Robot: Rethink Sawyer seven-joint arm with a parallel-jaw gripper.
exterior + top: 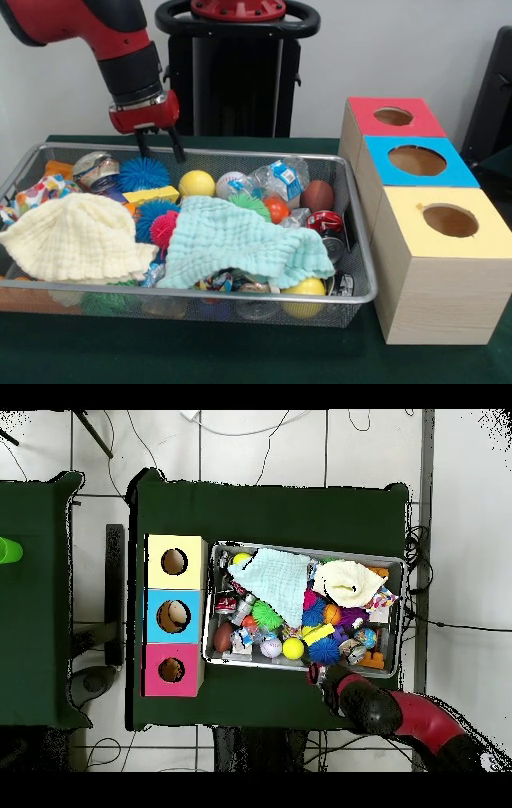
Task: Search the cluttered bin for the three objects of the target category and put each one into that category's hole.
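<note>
While hovering at eleven o'clock over the silver wire-mesh bin (352,240), gripper (160,148) parted and empty: search step, nothing picked. Candidate yellow round ball (196,183) at five o'clock of it; needs descent, then carrying toward three box holes (417,160) at three o'clock.

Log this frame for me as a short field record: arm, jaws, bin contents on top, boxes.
arm: gripper hovers over the far rim of the wire bin, above a blue spiky ball
jaws: open, holding nothing
cloths: mint cloth and cream cloth lie over the clutter
visible balls: yellow ball, baseball, brown football
boxes: red box, blue box, yellow box in a row beside the bin, each with a round hole on top
</note>
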